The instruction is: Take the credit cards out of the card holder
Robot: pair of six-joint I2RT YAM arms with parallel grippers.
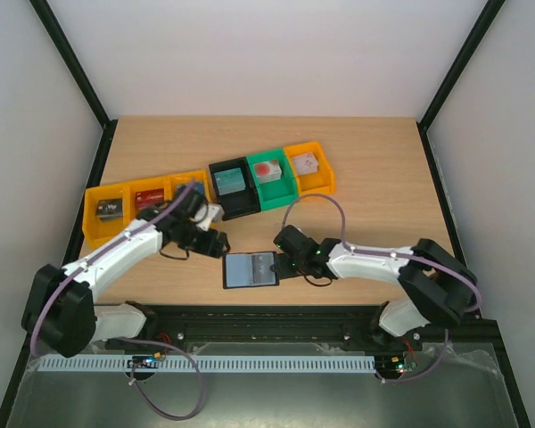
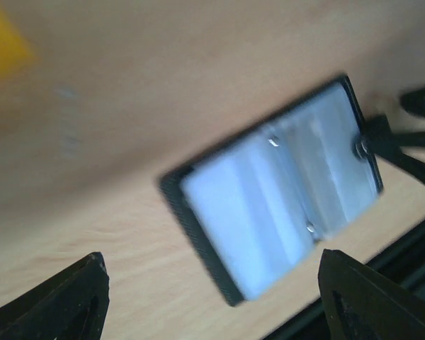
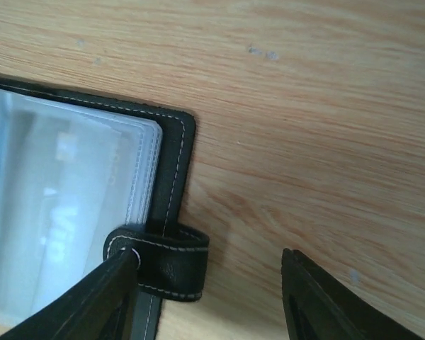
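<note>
Black card holder lying open | L gripper wide, empty | R gripper apart, at tab

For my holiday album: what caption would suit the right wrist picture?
Card holder lying open on the wooden table; right gripper open, one finger at the snap tab.
</note>
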